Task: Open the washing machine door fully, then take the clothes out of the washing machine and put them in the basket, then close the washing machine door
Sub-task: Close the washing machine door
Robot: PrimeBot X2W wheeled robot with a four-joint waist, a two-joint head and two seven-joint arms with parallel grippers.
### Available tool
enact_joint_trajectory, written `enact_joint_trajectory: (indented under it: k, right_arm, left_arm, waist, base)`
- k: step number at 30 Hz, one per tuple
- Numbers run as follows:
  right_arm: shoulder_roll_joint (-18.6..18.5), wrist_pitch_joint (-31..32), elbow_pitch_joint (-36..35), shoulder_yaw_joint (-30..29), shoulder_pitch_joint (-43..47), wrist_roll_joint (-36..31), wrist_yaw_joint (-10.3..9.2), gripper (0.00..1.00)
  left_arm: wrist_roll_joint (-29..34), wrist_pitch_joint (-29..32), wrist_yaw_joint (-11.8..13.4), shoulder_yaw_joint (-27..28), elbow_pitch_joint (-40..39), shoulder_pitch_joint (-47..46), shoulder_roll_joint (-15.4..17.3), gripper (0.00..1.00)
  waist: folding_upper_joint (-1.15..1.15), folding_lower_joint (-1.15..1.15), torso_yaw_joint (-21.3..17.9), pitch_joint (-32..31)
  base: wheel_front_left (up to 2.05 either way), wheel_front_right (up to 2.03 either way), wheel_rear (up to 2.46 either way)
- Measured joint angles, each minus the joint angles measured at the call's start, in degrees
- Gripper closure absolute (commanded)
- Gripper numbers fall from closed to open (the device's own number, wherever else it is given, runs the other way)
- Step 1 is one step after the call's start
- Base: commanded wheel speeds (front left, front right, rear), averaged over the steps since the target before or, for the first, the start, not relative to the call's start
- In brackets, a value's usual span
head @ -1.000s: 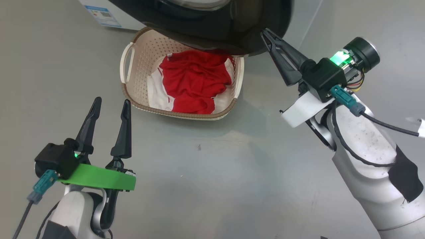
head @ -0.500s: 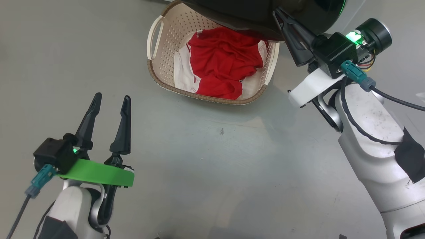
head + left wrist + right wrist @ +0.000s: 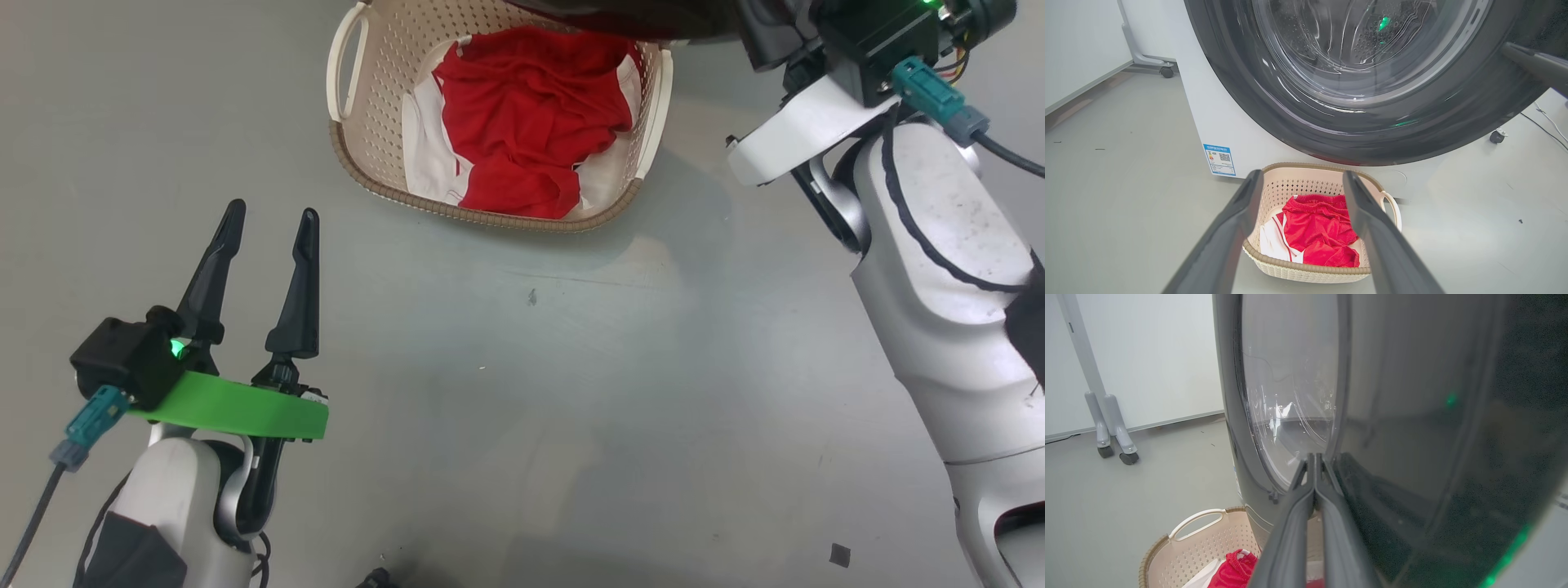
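Observation:
The washing machine door (image 3: 1306,122), with its black rim and clear glass bowl, stands close to the white washing machine (image 3: 1208,114). My right gripper (image 3: 1313,457) is shut, its tips resting against the door's glossy rim (image 3: 1412,437); one of its fingers (image 3: 1535,65) also shows against the rim. The cream basket (image 3: 359,155) sits on the floor below the door (image 3: 694,20), holding the red clothes (image 3: 522,114) with white trim. My left gripper (image 3: 272,214) hovers open and empty, short of the basket (image 3: 1278,192) and the clothes (image 3: 1318,237).
Grey floor spreads in front of the basket. A blue label (image 3: 1220,159) is on the machine's lower front. Wheeled stand legs (image 3: 1106,428) stand by the white wall, and a cable (image 3: 1547,122) lies on the floor at the right.
The head camera has shifted. My right gripper has gone farther forward with the door, which now covers less of the basket. The left gripper stays open in place.

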Motion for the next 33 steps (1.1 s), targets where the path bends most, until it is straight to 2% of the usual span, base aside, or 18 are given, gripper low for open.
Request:
enact_joint_trajectory:
  k: [22, 33]
  right_arm:
    - [-4.15, -0.19, 4.01, -2.78, -13.11, -0.57, -0.01, 1.0]
    - [-4.78, -0.16, 5.76, -3.46, -18.4, -0.71, 0.0, 1.0]
  left_arm:
    - [-1.57, 0.0, -0.01, -2.31, -0.35, -4.67, -0.69, 0.0]
    - [-2.0, 0.0, -0.02, -3.49, 0.54, -5.24, -1.4, 0.0]
  waist:
    - [0.0, 0.0, 0.59, 7.45]
    - [0.0, 0.0, 1.87, 9.0]
  base:
    - [0.0, 0.0, 0.0]
    - [0.0, 0.0, 0.0]
